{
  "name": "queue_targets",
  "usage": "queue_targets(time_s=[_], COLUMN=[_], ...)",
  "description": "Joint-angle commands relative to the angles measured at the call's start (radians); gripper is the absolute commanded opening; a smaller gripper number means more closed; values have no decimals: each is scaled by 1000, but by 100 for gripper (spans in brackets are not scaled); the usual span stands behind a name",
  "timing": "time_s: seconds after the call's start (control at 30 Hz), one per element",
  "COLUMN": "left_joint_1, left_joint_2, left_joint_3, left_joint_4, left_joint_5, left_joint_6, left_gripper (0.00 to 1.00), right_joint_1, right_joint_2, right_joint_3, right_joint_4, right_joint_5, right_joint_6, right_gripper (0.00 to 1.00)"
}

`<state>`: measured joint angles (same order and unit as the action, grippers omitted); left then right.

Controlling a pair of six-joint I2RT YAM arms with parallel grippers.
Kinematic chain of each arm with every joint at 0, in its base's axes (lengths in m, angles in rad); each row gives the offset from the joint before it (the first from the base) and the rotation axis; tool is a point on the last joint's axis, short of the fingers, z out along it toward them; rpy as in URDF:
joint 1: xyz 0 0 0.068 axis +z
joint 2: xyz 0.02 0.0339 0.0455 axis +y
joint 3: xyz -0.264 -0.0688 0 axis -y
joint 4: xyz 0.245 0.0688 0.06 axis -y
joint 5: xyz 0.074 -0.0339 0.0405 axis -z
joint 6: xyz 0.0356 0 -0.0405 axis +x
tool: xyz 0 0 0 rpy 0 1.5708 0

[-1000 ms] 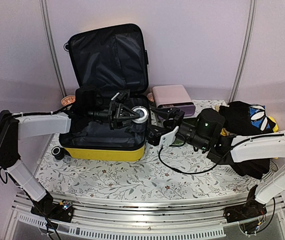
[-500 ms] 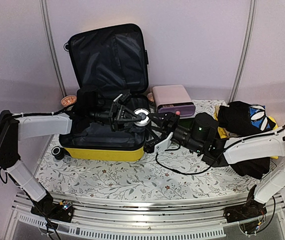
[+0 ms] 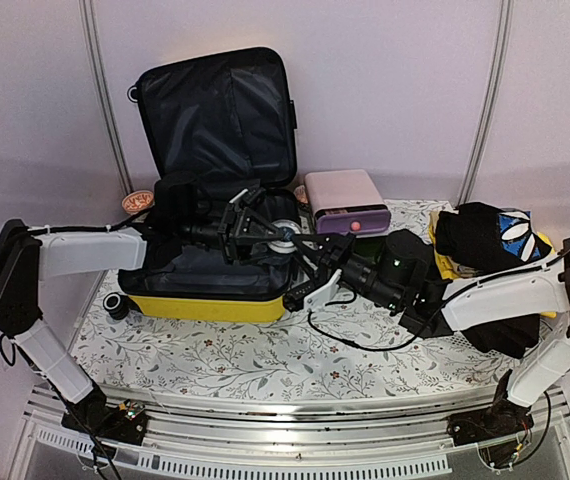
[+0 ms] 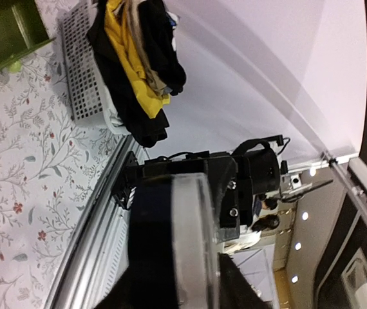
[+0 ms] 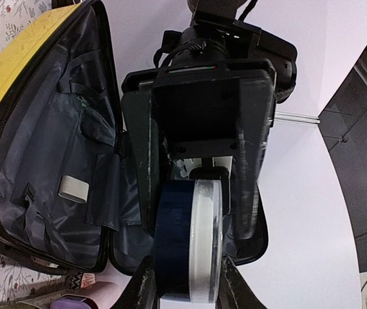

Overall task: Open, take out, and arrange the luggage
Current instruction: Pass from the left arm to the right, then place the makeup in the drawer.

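Luggage lies open, glossy yellow shell, black lining; right hand clamps tape roll, left hand cannot be judged.

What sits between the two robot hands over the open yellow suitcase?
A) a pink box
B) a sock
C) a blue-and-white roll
C: the right wrist view shows a blue-and-white roll between the fingers of the right gripper, with the left gripper flanking it too.
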<state>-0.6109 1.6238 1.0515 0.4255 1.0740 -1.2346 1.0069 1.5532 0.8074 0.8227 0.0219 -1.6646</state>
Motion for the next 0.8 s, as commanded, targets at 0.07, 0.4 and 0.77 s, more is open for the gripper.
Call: queue_targets(time_s=[0.07, 0.4, 0.77], left_joint_1=[-12, 136, 159], left_joint_2=[-6, -151, -155], left_joint_3=[-4, -32, -54], left_joint_4=[68, -220, -249], left_joint_5=[12, -200, -193], left_joint_6=[40, 267, 288], left_gripper=[98, 98, 98], right_joint_1=[17, 5, -162], right_joint_2=[-43, -162, 114], right_joint_3=[-41, 11, 386], right_joint_4=[43, -524, -1197], right_joint_5=[58, 256, 404], right_joint_6=[66, 422, 835], right_gripper=[12, 4, 2])
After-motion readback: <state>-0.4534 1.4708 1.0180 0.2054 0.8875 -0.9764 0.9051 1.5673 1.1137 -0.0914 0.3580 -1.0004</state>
